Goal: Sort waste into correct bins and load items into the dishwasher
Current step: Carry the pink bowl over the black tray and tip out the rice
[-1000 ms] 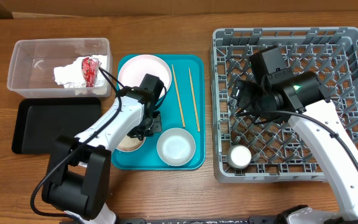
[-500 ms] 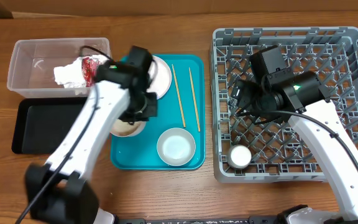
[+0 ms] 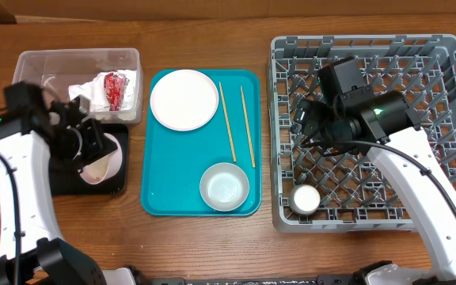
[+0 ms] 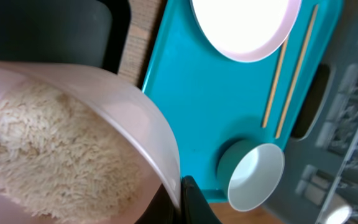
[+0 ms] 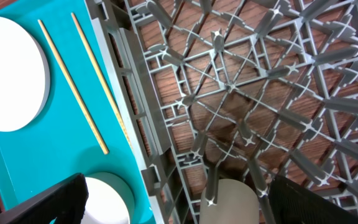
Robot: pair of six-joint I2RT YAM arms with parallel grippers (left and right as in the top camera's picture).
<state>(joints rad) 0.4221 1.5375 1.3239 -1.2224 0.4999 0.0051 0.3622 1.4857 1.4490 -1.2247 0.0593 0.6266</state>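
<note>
My left gripper (image 3: pixel 92 149) is shut on the rim of a small pale pink dish (image 3: pixel 100 164), held tilted over the black tray (image 3: pixel 46 150). In the left wrist view the fingers (image 4: pixel 180 200) pinch the dish's rim (image 4: pixel 135 118), and whitish rice crumbs (image 4: pixel 48 155) lie inside it. The clear tub (image 3: pixel 34 67) holds the white napkin (image 3: pixel 85 95) and red scrap (image 3: pixel 115 87). The large plate (image 3: pixel 184 99), two chopsticks (image 3: pixel 228 123) and bowl (image 3: pixel 224 188) lie on the teal tray (image 3: pixel 161 194). My right gripper (image 3: pixel 311 119) is open and empty above the grey dish rack (image 3: pixel 442 95), where the small cup (image 3: pixel 305 198) stands.
The right wrist view shows its open fingers (image 5: pixel 179 202) over the rack's pegs (image 5: pixel 229 81), the cup (image 5: pixel 232 202) below, and the teal tray's edge (image 5: pixel 61 155) to the left. Bare wooden table (image 3: pixel 212 245) runs along the front.
My left arm has lifted the dish with rice off the teal tray and carried it left, over the black tray. The right arm has not moved.
</note>
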